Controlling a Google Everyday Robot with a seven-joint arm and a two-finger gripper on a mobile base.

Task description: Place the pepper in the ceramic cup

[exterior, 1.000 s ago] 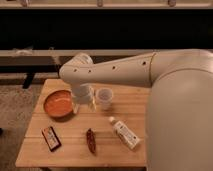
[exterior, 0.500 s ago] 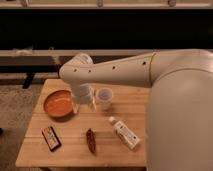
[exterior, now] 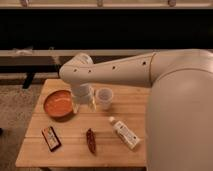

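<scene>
The pepper [exterior: 90, 140] is small, dark red-brown and slightly curved, and lies on the wooden table [exterior: 75, 155] near its front middle. The ceramic cup [exterior: 104, 97] is small and white and stands upright behind it, toward the table's back middle. My gripper [exterior: 83, 104] hangs from the white arm between the orange bowl and the cup, above the table and well behind the pepper. It holds nothing that I can see.
A wide orange bowl [exterior: 58, 103] sits at the left. A flat dark packet with orange print [exterior: 50, 138] lies at the front left. A white labelled bottle [exterior: 125, 133] lies on its side at the right. My large white arm [exterior: 175, 110] covers the table's right side.
</scene>
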